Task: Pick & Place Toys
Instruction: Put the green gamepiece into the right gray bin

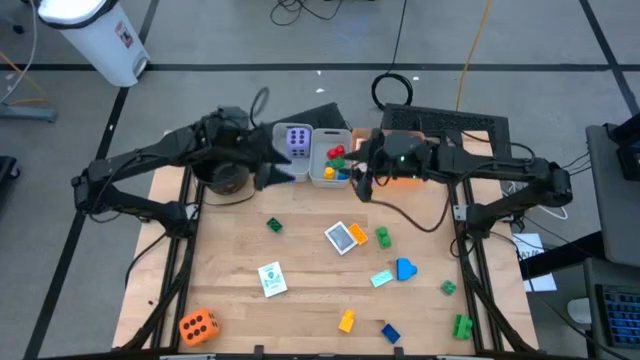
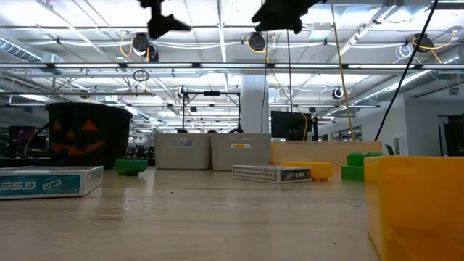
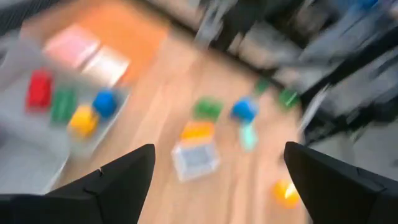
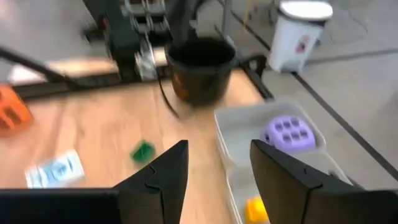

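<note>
From above, both tools hung over the bins at the far edge of the tabletop [image 1: 300,300]: left tool [image 1: 285,165] beside the purple die [image 1: 297,139], right tool [image 1: 362,180] by the bin of small bricks [image 1: 334,165]. The picture cards [image 1: 343,237] lay tilted mid-table, one with an orange brick against it; the orange die [image 1: 197,325] sat at the near-left corner.

Low view: only the arms' dark tips showed up top.

Left wrist, blurry: fingers wide apart, empty.

Right wrist: fingers partly open, nothing between them.
</note>
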{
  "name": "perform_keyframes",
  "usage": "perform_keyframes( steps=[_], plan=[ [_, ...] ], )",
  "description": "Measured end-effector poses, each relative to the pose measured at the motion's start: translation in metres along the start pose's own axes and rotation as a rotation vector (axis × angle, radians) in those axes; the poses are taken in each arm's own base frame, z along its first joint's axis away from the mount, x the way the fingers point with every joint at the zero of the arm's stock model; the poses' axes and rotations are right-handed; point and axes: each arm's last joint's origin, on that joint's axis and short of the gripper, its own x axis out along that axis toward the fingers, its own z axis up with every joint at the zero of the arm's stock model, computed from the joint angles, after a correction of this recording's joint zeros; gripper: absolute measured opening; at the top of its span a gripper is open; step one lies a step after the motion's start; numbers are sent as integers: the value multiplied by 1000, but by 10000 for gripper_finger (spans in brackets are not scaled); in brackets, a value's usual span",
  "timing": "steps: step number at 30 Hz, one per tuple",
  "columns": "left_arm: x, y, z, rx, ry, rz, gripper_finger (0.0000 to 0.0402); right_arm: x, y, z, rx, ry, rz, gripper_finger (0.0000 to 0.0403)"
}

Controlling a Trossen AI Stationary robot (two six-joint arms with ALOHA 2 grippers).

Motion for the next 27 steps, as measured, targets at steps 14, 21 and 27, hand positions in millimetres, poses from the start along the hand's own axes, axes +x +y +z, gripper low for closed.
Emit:
perform_keyframes(
  steps=[14, 21, 27],
  plan=[
    [9, -18, -72, 238, 516, 306, 363, 17, 15, -56, 284, 148, -65, 167],
    [25, -9, -115, 312, 691, 294, 363, 24, 32, -82, 451, 127, -21, 167],
    [42, -1, -138, 303, 688, 243, 363, 14, 54, -90, 467, 239, 13, 167]
  ],
)
